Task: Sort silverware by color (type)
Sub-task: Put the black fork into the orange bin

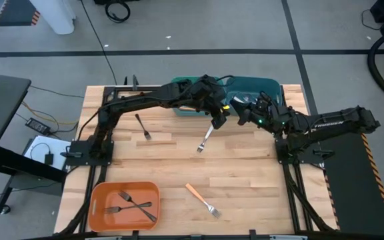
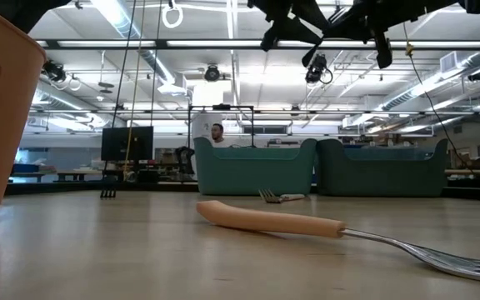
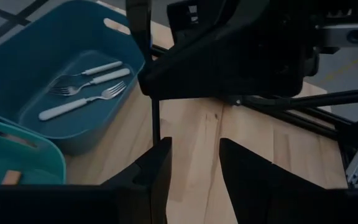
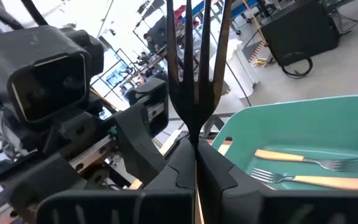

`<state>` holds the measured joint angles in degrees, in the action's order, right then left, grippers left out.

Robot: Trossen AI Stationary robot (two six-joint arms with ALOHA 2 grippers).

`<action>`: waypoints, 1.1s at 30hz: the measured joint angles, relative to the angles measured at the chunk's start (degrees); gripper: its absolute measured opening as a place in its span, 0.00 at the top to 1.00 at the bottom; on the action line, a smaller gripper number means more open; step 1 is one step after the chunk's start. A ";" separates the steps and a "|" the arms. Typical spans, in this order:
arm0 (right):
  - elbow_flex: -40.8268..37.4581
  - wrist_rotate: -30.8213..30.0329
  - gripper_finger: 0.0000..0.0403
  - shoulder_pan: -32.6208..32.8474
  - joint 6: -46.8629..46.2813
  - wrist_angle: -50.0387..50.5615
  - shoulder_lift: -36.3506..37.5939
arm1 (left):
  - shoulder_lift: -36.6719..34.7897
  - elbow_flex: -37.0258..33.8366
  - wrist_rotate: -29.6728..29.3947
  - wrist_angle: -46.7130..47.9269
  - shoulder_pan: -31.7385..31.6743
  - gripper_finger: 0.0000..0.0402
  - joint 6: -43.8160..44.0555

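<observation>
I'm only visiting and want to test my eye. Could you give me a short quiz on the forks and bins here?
1. How many forks lie loose on the table, outside any bin?
2. True or false: the orange bin holds silver forks.
3. Which gripper holds a fork? A) left gripper B) right gripper C) neither

Key
1. Three: the loose black fork, the loose silver fork and the orange-handled fork.
2. False: it holds two black forks.
3. B: it is shut on the held black fork; the left gripper is open and empty.
</observation>
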<state>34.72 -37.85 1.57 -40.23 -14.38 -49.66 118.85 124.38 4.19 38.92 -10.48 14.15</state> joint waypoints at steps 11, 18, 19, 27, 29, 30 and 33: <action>0.02 -0.94 0.99 -0.46 -1.03 2.01 0.06 | -1.71 0.27 -3.39 1.42 -1.87 0.64 -3.17; 0.02 -0.65 0.99 -0.68 -1.81 2.44 0.06 | -1.17 0.17 -1.63 2.47 -3.45 0.64 -2.49; 0.02 -0.66 0.99 -0.84 -1.76 2.55 0.06 | -1.09 0.11 -0.51 2.87 -3.40 0.64 -2.49; 0.02 0.45 0.99 -2.18 -1.81 3.24 0.06 | -0.98 0.04 1.16 0.44 -2.02 0.64 -3.08; 0.02 0.69 0.99 -2.20 -1.81 3.21 0.06 | -0.67 0.08 1.13 0.29 -2.00 0.64 -3.09; 0.04 0.95 0.99 -2.21 -1.81 3.17 0.06 | -0.41 0.11 0.88 0.15 -2.03 0.64 -2.99; 0.04 1.69 0.99 -2.21 -2.75 3.25 0.06 | 0.82 0.00 -1.16 1.12 -2.21 0.64 -3.04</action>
<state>34.76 -36.16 -0.64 -42.98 -11.13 -49.60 119.67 124.38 3.03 40.04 -12.69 11.11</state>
